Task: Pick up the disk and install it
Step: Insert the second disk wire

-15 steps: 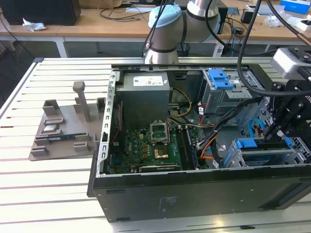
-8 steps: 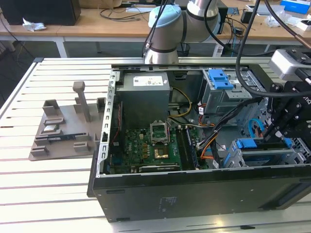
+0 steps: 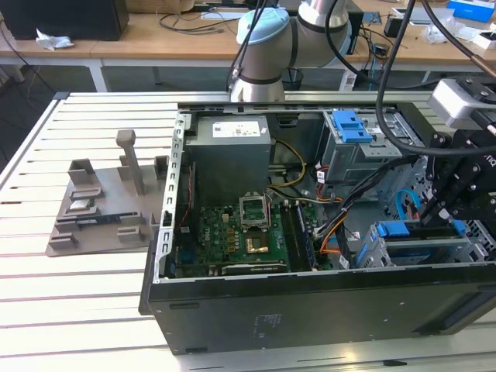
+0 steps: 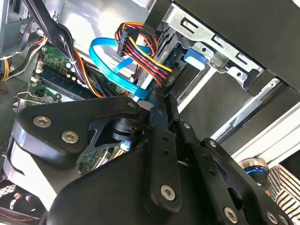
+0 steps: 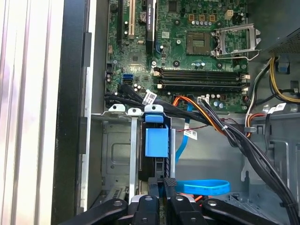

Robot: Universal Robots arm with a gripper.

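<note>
Table (image 3: 77,310): white slatted surface filling the lower and left parts of the exterior view, with the other things resting on it.

Computer case (image 3: 310,306): open black tower lying on its side, centre to right of the exterior view; its dark side wall runs along the lower edge of the frame.

Arm (image 3: 267,39): pale grey and blue joints at the top centre of the exterior view, with black cables arching over to the right.

Power supply (image 3: 232,159): grey box with a white sticker, upper centre of the exterior view, inside the case.

Motherboard (image 5: 197,42): green board across the upper half of the first wrist view, with an open processor socket and dark memory slots.

Grey fixture (image 3: 101,205): moulded stand with an upright post, left of centre in the exterior view, apart from the case.

Drive cage (image 3: 353,147): grey metal with a blue latch, upper right of the exterior view.

Gripper (image 5: 169,187): black, at the bottom centre of the first wrist view, its fingers closed narrowly on the edge of the disk.

Disk (image 5: 156,145): lower centre of the first wrist view, standing edge-on in a metal bay of the case, blue plastic showing on its end; held by the gripper.

Blue cable (image 4: 110,63): flat loop in the upper centre of the second wrist view, beside a bundle of red, yellow and black wires.
</note>
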